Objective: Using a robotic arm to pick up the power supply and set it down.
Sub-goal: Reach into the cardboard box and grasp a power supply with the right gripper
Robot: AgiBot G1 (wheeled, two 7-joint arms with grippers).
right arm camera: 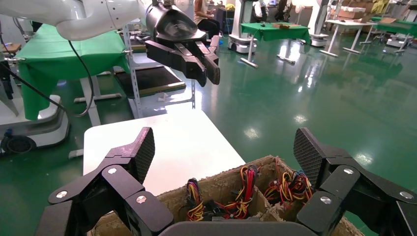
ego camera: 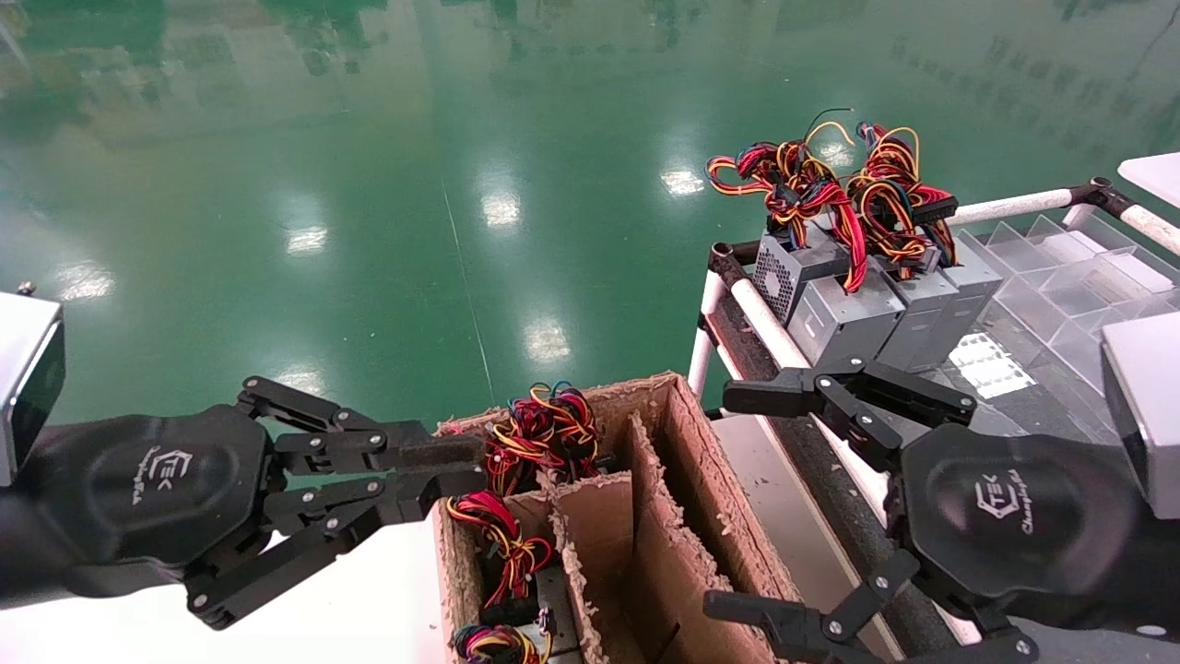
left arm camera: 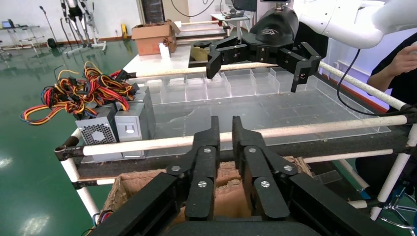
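In the head view I see the cardboard box as my landmark; the left gripper hovers at its left rim with the fingers closed together and nothing between them, while the right gripper hangs over the right side of the box, spread wide and holding nothing. The power supply stands beyond the box, on the corner of the rack, among other grey units with coloured wires on top. More wire bundles lie inside the box. In the left wrist view the left gripper is clenched above the box, and the power supply sits on the rack behind it. In the right wrist view the right gripper is released above the box, beside a white desk.
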